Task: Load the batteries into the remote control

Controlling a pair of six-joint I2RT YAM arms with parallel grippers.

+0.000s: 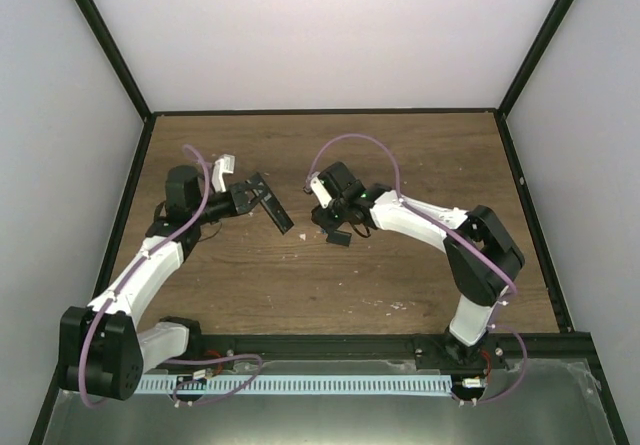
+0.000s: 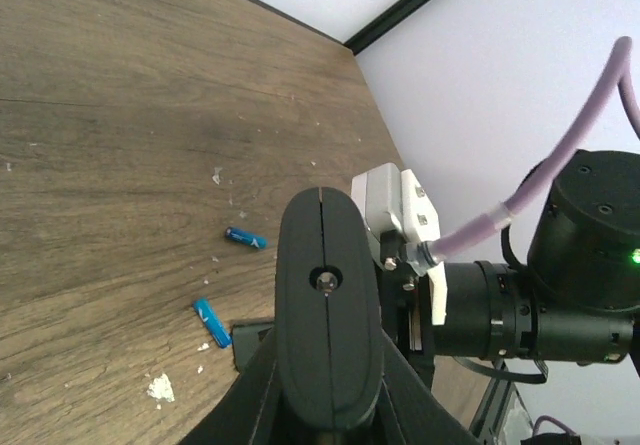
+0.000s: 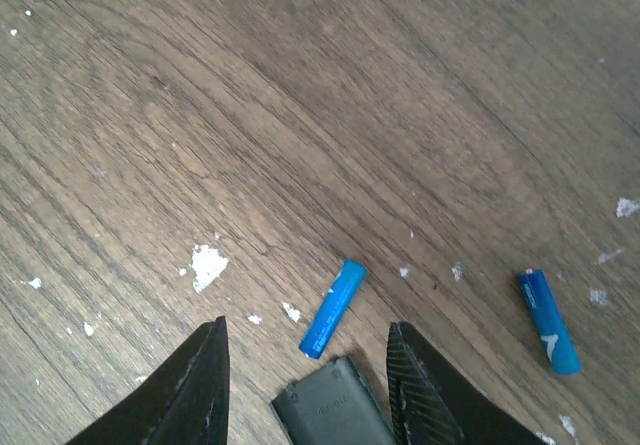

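Observation:
My left gripper (image 1: 246, 201) (image 2: 330, 397) is shut on the remote control (image 1: 270, 203), a slim black bar that the left wrist view shows end-on as a dark oval (image 2: 330, 305), held above the table. Two blue batteries lie on the wood. One battery (image 3: 333, 308) (image 2: 211, 322) sits just ahead of my right gripper (image 3: 307, 327) (image 1: 335, 220), whose fingers stand open and low over the table. The other battery (image 3: 548, 322) (image 2: 245, 237) lies farther right in the right wrist view. Neither battery is touched.
A short black cover piece (image 3: 330, 412) (image 1: 338, 237) (image 2: 250, 335) lies flat on the table, below the right fingers. White specks of debris (image 3: 207, 265) dot the wood. Black frame rails (image 1: 325, 112) border the table.

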